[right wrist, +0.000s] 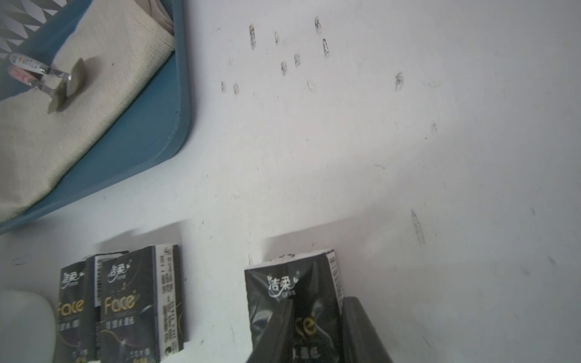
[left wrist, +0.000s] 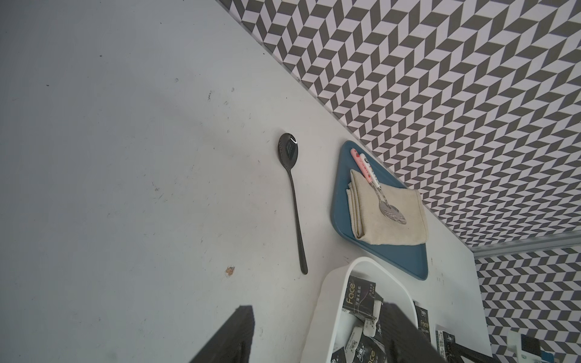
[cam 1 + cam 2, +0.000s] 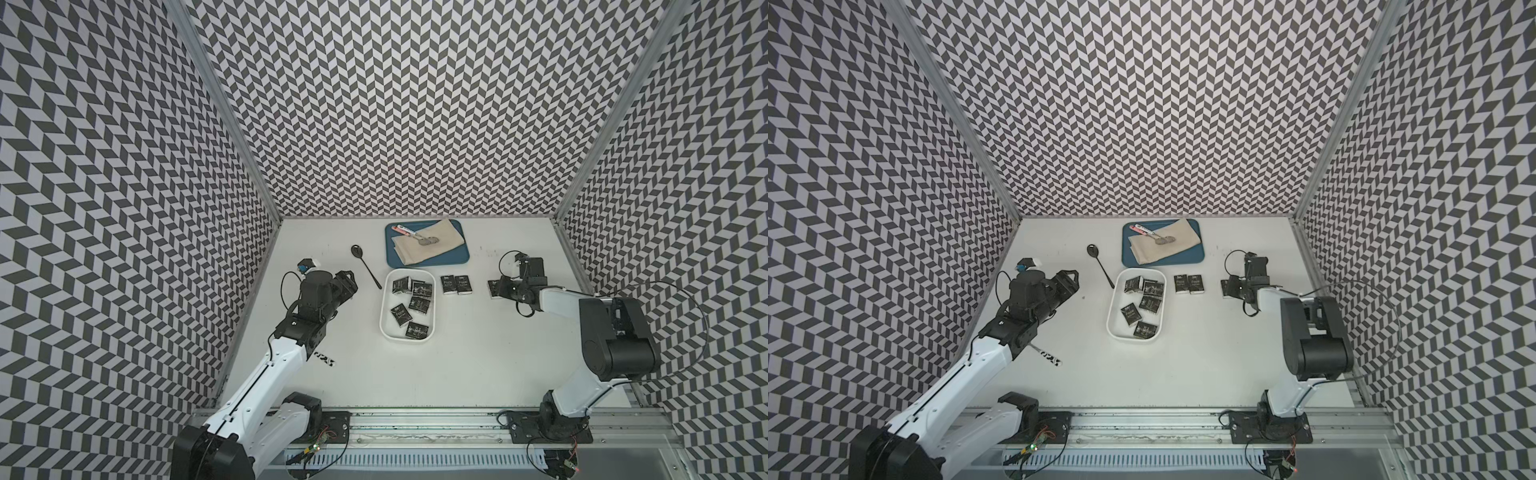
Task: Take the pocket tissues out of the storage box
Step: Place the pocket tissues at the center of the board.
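On the scuffed table (image 3: 457, 365), left gripper (image 3: 351, 282) gapes empty; right gripper (image 1: 314, 336) straddles a packet (image 1: 298, 283), grip unclear.

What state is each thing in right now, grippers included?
storage box: upright, several pocket tissues inside.
two packets: flat on the table beside the box.
third packet: between the jaws of the right gripper; grip unclear.
left gripper: open, empty.
black spoon: lying on the table.
blue tray: carries a folded cloth.

Both top views look steeply down from high over the near edge, taking in the whole table (image 3: 478, 374) almost identically. The right wrist view rides low and close above the table, the left looks across it from higher up; both share the blue tray (image 2: 405, 261)
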